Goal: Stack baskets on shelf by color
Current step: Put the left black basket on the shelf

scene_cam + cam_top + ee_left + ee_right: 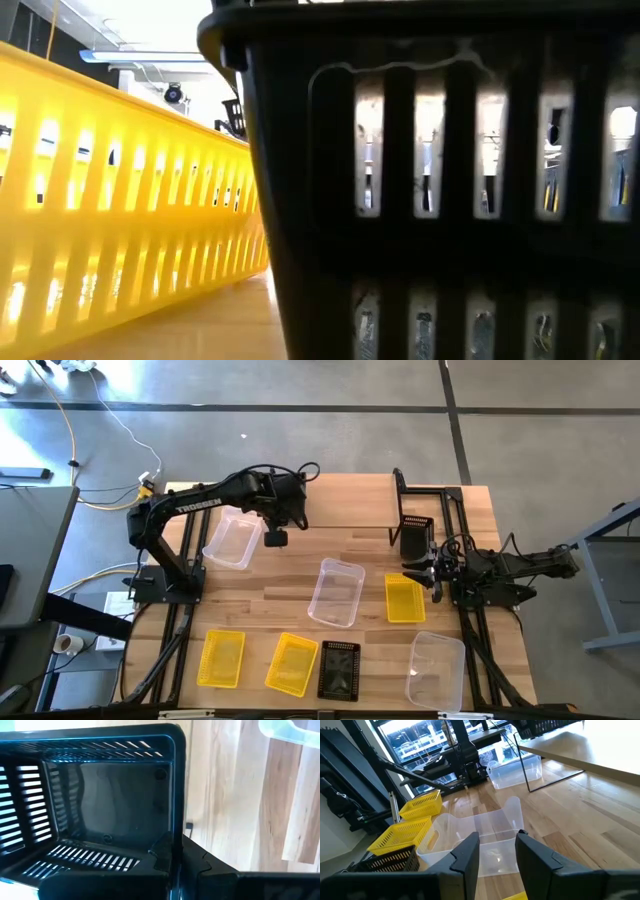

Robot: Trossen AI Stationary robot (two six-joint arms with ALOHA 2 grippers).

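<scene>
The black basket (110, 805) in hand fills the left wrist view, open side towards the camera, gripped by one wall at its corner. In the high view it sits upper centre-left of the frame, just left of the shelf (345, 500) and beside a clear basket (232, 540).

My worry is that thin-wall grip. With the weight hanging off one side, the basket could twist or slip in the fingers on the way over. If it goes in low or tilted, its far edge could catch the plank's rim and be levered out (the other black basket (415, 535), is on the table just right of the shelf, so a crooked approach there could also bump that one). A sweep too low may clip the clear basket.

The left gripper (280, 515) is closed on the black basket's wall, fingers pinching either side of it. The right gripper (497, 837), at centre-right of the high view over a yellow basket (405, 598), has its fingers parted, holding and touching nothing
</scene>
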